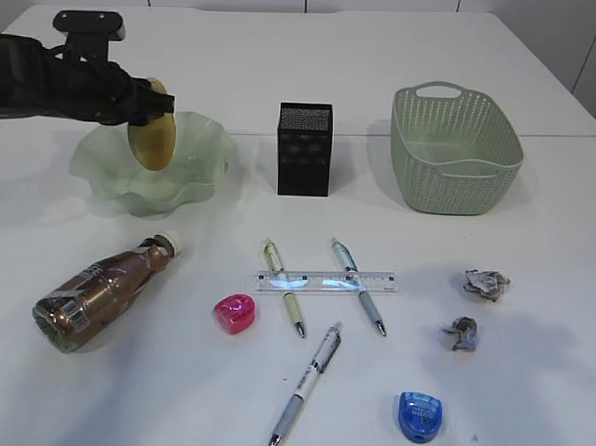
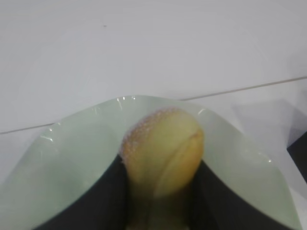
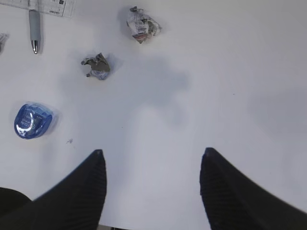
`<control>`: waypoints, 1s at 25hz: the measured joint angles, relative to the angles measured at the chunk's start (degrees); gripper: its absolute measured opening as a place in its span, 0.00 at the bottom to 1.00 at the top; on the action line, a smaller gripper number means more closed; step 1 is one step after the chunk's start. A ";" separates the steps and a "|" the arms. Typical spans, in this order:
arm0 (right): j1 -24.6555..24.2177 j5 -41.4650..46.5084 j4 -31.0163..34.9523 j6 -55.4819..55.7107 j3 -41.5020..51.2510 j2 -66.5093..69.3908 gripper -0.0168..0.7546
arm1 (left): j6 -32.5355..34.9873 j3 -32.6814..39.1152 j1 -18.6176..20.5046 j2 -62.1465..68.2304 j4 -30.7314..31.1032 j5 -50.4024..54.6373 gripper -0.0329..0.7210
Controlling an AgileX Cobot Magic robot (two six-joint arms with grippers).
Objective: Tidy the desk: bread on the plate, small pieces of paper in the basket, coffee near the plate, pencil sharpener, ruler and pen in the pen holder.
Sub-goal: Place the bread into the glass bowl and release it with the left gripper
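One job of the tidy-up is nearly through and the rest looks untouched. Beneath the left gripper (image 1: 150,105) spreads the desk (image 1: 527,388), and directly under its load sits the plate (image 1: 198,141); off to its far side stands the basket (image 1: 457,150), empty as far as can be seen, with the pen holder (image 1: 305,148) between. Nearer the camera than the gripper, the coffee (image 1: 105,293) lies on its side. The gripper is clamped on the bread (image 2: 163,148), held on edge over the plate, not yet released. Farther off lie the ruler (image 1: 325,281) across two pens, a third pen (image 1: 305,385), two sharpeners (image 1: 420,416) and paper scraps (image 3: 98,66). The right gripper (image 3: 153,187) hangs with jaws apart, holding nothing, near those scraps.
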 joint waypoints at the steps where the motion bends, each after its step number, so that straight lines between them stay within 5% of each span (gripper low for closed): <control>1: 0.00 0.00 0.00 0.00 0.00 0.00 0.65 | 0.00 0.00 0.00 0.07 0.00 0.21 0.34; 12: 0.00 0.00 0.00 0.00 0.00 0.00 0.65 | 0.00 0.00 0.14 0.28 0.00 2.24 0.67; 25: 0.00 0.00 0.00 0.00 0.00 0.00 0.65 | 0.00 0.00 0.48 -3.58 0.00 2.04 0.76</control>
